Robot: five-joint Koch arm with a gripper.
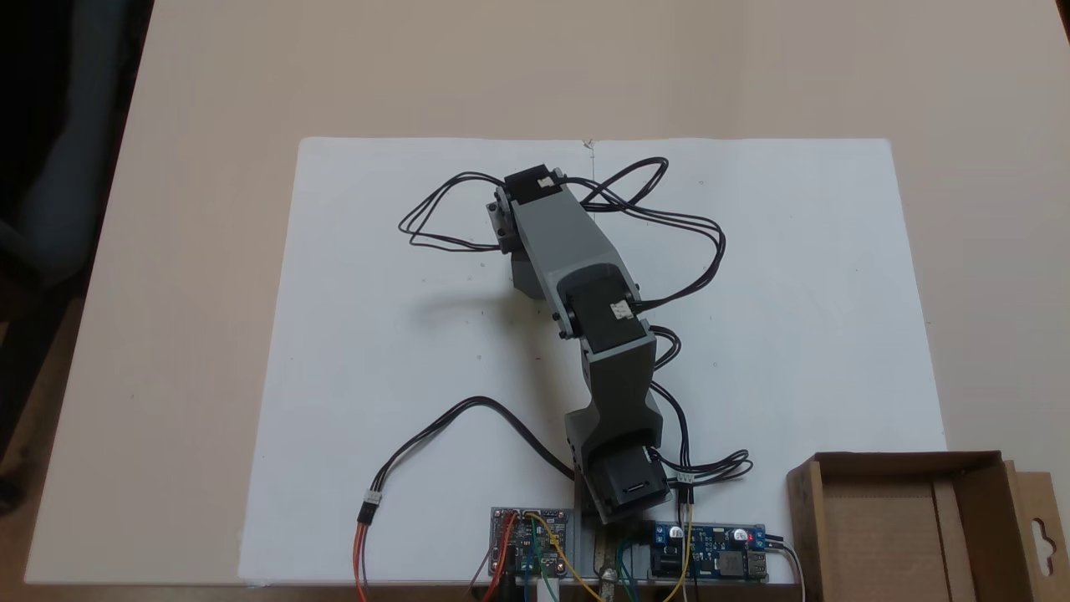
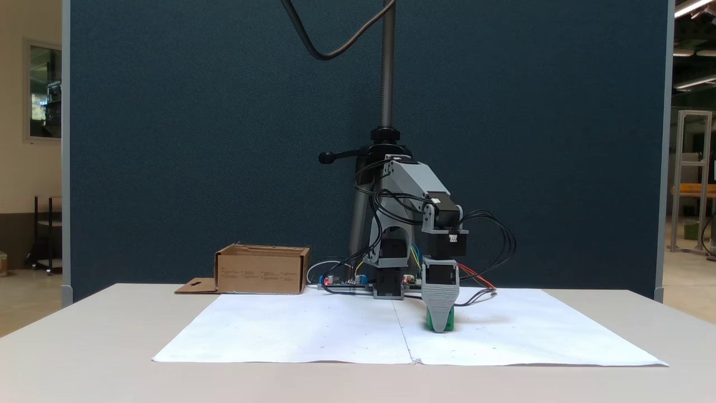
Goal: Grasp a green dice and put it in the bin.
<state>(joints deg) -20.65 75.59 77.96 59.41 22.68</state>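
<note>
Item 1. The grey plastic end effector (image 2: 440, 327) points straight down onto the white paper sheet (image 2: 313, 330) in a fixed view, its tip at or very near the sheet's surface. From this side one jaw face covers the other, so I cannot tell whether the jaws stand wide, narrow or closed on anything.

Item 2. The small bright green plastic dice (image 2: 430, 320) sits at the tip of the end effector, on the paper, to the right of the sheet's centre seam in that view. Green shows on both sides of the front jaw face and below it. Whether the jaws touch it cannot be judged.

Item 3. In a fixed view from above, the grey and black arm (image 1: 577, 276) reaches from its base at the near table edge toward the middle of the paper; the arm body covers the area beneath the wrist.

Item 4. The shallow brown corrugated cardboard bin (image 1: 907, 527) stands on the light-coloured table (image 1: 192, 293) at the lower right corner from above, its side flap with hang-hole cutout (image 1: 1041, 535) turned outward. It is well apart from the dice.

Item 5. Two circuit boards (image 1: 532, 542) with coloured wires lie beside the arm base.
</note>
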